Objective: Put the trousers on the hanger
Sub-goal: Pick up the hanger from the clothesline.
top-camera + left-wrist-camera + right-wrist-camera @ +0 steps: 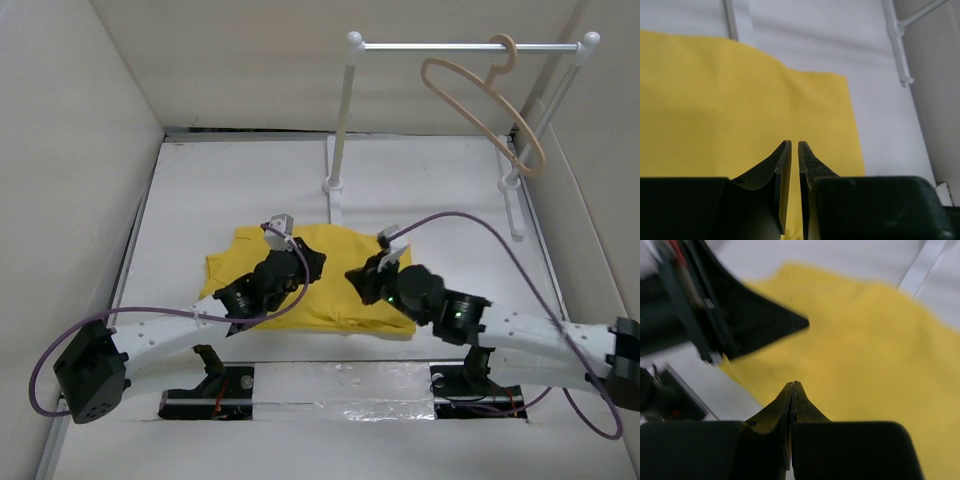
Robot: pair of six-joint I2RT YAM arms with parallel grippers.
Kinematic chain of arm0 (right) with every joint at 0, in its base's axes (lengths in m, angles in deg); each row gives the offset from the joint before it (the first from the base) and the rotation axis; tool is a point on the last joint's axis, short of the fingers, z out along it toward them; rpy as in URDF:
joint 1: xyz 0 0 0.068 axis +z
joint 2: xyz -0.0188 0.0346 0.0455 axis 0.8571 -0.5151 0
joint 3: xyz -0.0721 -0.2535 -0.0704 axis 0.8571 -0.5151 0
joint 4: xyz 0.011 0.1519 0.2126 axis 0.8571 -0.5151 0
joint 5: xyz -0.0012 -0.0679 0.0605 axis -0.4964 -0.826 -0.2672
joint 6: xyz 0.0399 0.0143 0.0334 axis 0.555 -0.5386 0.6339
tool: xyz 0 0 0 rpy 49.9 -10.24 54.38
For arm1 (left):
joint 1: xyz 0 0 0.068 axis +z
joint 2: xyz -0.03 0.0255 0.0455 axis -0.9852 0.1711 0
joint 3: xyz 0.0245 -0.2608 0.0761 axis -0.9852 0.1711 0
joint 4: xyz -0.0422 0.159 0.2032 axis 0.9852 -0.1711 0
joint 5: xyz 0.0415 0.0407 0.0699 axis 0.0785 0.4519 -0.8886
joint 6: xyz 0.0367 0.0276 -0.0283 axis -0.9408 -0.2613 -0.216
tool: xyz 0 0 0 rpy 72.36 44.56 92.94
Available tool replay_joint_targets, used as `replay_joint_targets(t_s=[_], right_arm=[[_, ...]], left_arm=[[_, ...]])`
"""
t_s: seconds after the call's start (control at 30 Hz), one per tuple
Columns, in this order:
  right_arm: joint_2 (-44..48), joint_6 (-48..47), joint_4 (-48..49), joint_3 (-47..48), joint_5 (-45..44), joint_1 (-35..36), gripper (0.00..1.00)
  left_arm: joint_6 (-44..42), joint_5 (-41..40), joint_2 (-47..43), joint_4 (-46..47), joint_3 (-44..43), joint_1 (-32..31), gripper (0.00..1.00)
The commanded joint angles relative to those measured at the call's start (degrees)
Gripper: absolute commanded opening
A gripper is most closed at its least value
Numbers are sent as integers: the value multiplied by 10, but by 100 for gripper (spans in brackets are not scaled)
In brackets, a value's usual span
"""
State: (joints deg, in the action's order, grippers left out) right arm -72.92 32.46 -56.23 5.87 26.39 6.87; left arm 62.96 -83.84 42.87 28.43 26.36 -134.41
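Observation:
The yellow trousers [336, 262] lie flat, folded, on the white table between my two arms. They fill the left wrist view [740, 100] and the right wrist view [875, 355]. My left gripper [318, 262] [794, 143] hovers over the cloth's middle, its jaws nearly shut with only a thin slit and nothing held. My right gripper [353, 275] [793, 384] is shut and empty, high over the cloth's middle, facing the left gripper. The tan hanger [493, 85] hangs by its hook from the white rail at the back right, far from both grippers.
The white rail [450, 45] stands on two posts with flat feet [333, 185] just behind the trousers. White walls close in left, back and right. The left arm's black wrist [730, 320] shows blurred close to my right gripper.

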Motion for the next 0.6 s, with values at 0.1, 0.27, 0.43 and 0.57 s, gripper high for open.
replay_joint_targets(t_s=[0.1, 0.27, 0.43, 0.57], right_arm=[[169, -142, -31, 108, -12, -150, 0], [151, -160, -76, 202, 92, -361, 0], [43, -133, -63, 346, 283, -530, 0], [-92, -145, -42, 487, 325, -603, 8]], left_arm=[[-49, -8, 34, 104, -29, -1, 3], [-114, 47, 67, 138, -66, -12, 0], [-188, 91, 90, 155, -97, -37, 0], [-230, 143, 93, 168, -95, -37, 0]])
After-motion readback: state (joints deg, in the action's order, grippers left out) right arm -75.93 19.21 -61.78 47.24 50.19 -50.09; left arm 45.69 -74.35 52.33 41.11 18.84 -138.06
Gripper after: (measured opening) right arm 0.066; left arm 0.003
